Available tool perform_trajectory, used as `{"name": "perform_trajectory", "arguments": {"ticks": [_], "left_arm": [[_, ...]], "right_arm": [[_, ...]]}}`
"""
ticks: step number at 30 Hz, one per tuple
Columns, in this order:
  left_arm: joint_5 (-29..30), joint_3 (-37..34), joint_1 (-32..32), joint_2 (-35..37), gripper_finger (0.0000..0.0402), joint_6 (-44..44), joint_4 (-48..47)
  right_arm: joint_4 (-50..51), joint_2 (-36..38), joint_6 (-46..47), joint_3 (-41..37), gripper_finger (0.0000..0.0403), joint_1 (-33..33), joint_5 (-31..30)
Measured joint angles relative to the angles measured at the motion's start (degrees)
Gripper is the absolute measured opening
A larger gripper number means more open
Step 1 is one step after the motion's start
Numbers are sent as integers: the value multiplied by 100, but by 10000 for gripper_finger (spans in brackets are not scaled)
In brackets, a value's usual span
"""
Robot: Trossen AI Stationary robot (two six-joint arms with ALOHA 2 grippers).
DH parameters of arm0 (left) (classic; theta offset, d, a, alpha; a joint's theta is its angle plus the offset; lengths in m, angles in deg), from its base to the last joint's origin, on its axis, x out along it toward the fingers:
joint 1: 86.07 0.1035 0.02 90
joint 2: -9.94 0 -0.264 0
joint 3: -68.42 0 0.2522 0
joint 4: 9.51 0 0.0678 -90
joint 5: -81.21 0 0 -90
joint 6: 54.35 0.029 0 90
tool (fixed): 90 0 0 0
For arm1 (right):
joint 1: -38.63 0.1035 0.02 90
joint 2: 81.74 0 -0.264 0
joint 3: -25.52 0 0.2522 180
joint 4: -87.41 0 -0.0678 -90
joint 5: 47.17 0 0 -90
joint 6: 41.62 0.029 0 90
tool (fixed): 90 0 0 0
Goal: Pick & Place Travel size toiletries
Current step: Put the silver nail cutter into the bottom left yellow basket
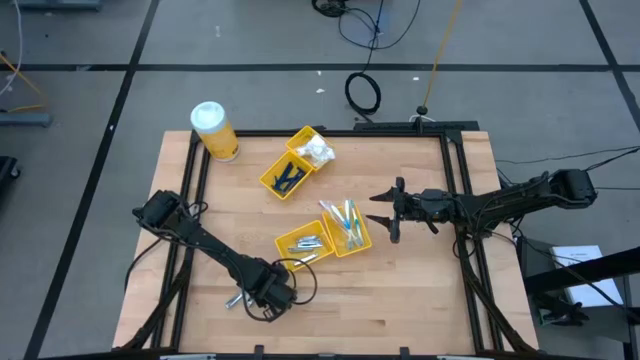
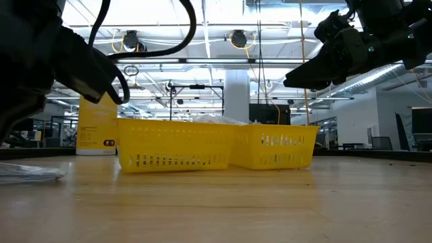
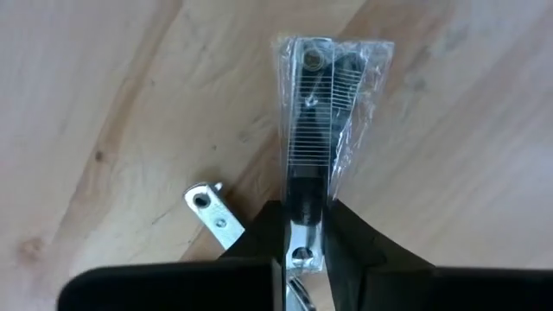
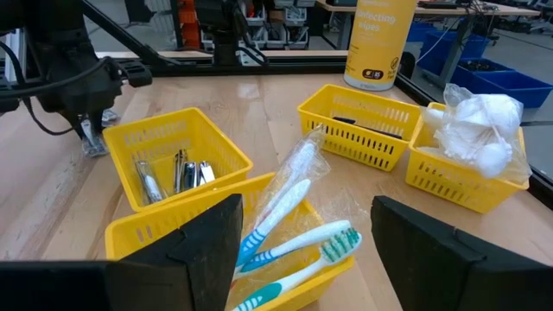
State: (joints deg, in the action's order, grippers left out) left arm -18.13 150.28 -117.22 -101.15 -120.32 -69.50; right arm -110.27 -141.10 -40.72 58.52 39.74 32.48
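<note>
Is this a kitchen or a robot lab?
Probably a robot lab or workshop. Two robot arms work at a framed wooden table holding yellow trays, cables lie on the taped floor, and a big hall with ceiling lights stretches behind.

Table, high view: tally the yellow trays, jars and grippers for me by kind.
Yellow trays: 4
Yellow jar: 1
Grippers: 2, left gripper shut on a wrapped clipper, right gripper open
Total: 7
</note>
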Motion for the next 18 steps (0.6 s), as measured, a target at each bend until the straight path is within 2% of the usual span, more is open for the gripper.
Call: {"name": "perform_trajectory", "arguments": {"ticks": [7,18], "left_arm": [[21,142,-2,83,38,588,3],[2215,961,79,704,34,2275,304]], "right_arm": [[-4,-1,13,0,242,2,0],[-23,1,16,0,242,2,-2]]}}
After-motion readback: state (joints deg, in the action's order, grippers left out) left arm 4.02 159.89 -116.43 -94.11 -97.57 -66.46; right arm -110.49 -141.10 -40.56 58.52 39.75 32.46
